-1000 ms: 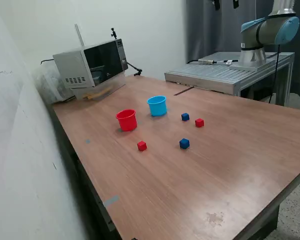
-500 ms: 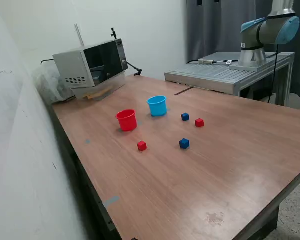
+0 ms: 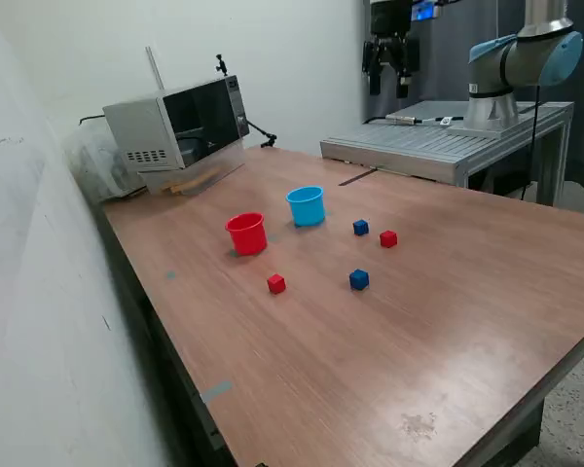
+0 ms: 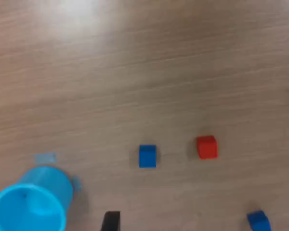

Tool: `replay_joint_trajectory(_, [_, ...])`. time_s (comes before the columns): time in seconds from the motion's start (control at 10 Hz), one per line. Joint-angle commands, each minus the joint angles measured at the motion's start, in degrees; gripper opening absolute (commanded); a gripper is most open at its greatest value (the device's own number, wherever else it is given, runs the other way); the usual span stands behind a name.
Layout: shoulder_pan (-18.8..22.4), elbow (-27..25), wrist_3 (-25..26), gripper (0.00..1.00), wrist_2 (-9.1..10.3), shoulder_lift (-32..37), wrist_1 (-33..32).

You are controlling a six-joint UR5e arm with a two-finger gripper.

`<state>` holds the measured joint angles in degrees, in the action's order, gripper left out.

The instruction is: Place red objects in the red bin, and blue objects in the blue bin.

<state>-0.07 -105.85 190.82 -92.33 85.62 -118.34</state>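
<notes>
The pincer (image 3: 387, 70) hangs high above the bench (image 3: 448, 292), fingers apart, holding nothing. 4 cubes sit by 2 cups.

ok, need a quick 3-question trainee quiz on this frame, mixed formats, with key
1. True or false: the gripper is holding a cube.
2. How many small cubes lie on the table? A) two B) three C) four
3. Fill in: in the exterior view, the red cup stands to the ____ of the light blue cup.

Key:
1. False. It hangs high above the table, jaws apart, nothing between them.
2. C: red cubes, blue cubes.
3. Left.
</notes>
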Motion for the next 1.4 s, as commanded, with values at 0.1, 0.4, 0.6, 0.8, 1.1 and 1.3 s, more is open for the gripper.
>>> replay_joint_trajectory(0.1, [-0.46,-3.74,0.08,1.0,0.31,-10.61,-10.58])
replay_joint_trajectory(0.4, [-0.98,-2.96,0.08,1.0,0.22,-17.66,-16.74])
replay_joint_trajectory(0.6, [-2.03,-2.61,0.08,1.0,0.13,-20.83,-18.67])
replay_joint_trajectory(0.8, [-2.83,-2.34,0.08,1.0,-0.13,-24.16,-19.39])
replay_joint_trajectory(1.1, [-4.68,-0.94,-0.01,1.0,-0.13,-27.42,-19.47])
replay_joint_trajectory(1.3, [-4.68,0.03,-0.01,1.0,-0.13,-27.87,-20.0])
